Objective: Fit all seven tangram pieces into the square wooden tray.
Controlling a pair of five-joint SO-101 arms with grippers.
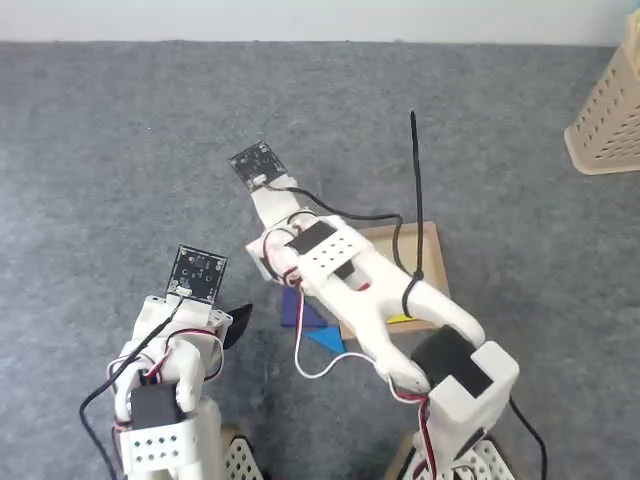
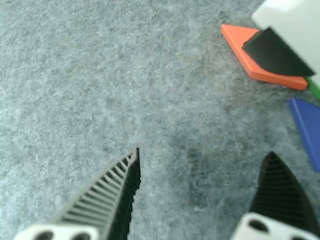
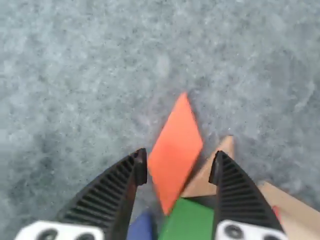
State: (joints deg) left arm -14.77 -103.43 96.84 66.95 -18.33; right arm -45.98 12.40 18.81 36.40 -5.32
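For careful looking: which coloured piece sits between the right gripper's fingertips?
The orange diamond, at the right gripper; the green piece and blue piece lie nearer the robot.

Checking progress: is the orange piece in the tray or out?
Out. The orange piece lies on the grey carpet beside the wooden tray, between the right gripper's open fingers.

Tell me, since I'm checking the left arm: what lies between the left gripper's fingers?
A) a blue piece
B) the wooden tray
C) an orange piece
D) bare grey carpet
D: the left gripper stands open over bare carpet, while the orange piece and the blue piece lie farther off, beyond its fingertips.
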